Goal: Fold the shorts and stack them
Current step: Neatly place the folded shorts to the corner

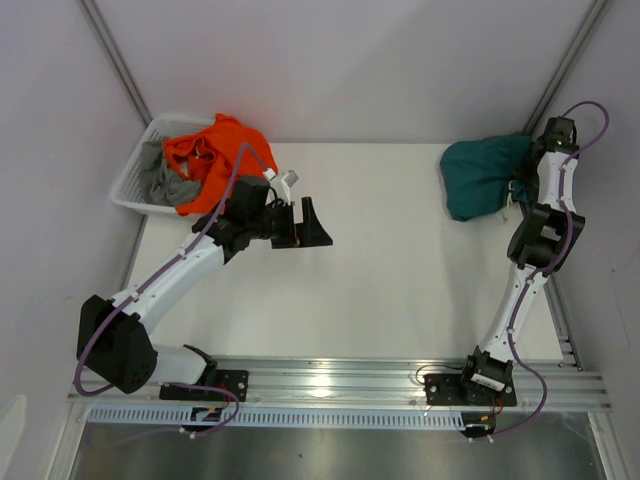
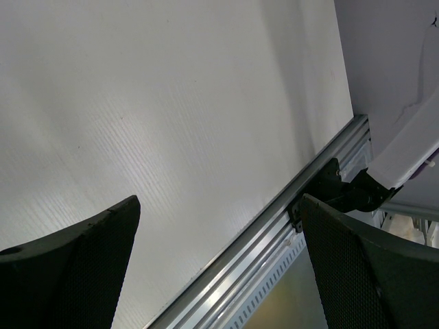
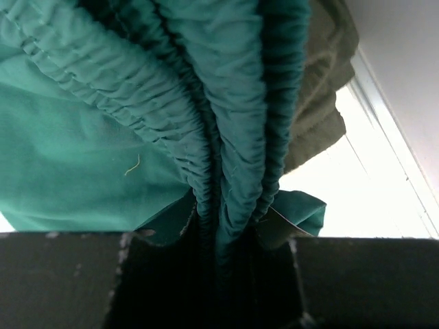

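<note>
White table (image 1: pixel 400 280), pale walls (image 1: pixel 350 60); left gripper (image 2: pixel 219 200) wide and empty, right gripper (image 3: pixel 214 271) tight on teal shorts (image 1: pixel 480 175)

I see nothing readable from here: no text, label, brand or number on the shorts (image 1: pixel 485 175), the basket (image 1: pixel 133 172) or the rail (image 1: pixel 340 381).

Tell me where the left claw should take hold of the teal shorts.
Probably the bunched left edge of the teal shorts, coming in from the middle of the table. The right claw pinches the gathered waistband on the bundle's right side, so the left side is the free, exposed one, and the open left claw faces it.
</note>
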Action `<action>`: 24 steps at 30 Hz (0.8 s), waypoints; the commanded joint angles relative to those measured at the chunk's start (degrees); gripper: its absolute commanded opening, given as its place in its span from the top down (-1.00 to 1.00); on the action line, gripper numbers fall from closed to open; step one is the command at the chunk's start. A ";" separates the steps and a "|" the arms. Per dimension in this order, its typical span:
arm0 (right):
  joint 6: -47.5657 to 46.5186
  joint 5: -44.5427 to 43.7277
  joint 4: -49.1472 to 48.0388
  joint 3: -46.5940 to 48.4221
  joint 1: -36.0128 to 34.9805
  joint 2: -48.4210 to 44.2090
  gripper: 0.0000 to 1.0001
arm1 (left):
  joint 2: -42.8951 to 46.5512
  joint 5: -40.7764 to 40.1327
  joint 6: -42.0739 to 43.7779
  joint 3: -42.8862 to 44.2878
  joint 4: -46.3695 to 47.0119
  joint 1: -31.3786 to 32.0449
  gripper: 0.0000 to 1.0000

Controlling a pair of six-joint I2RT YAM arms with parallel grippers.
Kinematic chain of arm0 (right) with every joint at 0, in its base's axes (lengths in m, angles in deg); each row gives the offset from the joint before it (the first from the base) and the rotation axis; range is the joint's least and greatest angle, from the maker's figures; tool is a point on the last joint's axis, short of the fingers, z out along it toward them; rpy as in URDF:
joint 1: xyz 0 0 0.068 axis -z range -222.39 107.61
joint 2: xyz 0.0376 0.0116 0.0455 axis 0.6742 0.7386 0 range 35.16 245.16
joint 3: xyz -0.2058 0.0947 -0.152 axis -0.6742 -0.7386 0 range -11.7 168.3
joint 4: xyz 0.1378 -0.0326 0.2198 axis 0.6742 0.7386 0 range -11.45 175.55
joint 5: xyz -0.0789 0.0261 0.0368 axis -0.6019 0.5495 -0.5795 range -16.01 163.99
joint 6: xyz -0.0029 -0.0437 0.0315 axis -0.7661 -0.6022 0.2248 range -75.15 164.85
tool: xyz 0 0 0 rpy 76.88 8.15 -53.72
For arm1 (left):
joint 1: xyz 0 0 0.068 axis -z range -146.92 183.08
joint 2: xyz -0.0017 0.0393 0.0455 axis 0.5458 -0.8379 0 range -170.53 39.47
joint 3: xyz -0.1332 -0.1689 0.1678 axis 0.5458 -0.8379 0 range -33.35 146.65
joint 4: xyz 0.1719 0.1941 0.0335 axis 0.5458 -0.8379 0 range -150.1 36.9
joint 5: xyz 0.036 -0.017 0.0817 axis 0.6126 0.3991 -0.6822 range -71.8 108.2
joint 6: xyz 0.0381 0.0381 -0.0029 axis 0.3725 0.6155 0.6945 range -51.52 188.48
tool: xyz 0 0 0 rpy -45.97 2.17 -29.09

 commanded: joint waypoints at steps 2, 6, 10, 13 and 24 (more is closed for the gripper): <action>-0.12 -2.66 -7.91 4.84 -0.71 -7.40 1.00 | 0.44 1.23 0.57 2.03 0.15 0.38 -0.98; 0.32 -4.95 -8.70 6.96 -0.27 -7.85 1.00 | -0.26 1.50 0.57 2.47 0.24 0.38 -0.99; 1.29 -4.42 -9.84 6.61 1.40 -6.53 1.00 | -0.35 1.58 0.57 2.65 0.24 0.38 -0.99; 2.78 -4.15 -11.95 6.69 2.54 -6.53 1.00 | -0.53 1.67 0.75 2.73 0.06 0.29 -0.99; 6.21 -4.59 -15.21 6.62 2.98 -5.12 1.00 | -1.67 2.46 0.31 3.96 0.50 0.29 -0.99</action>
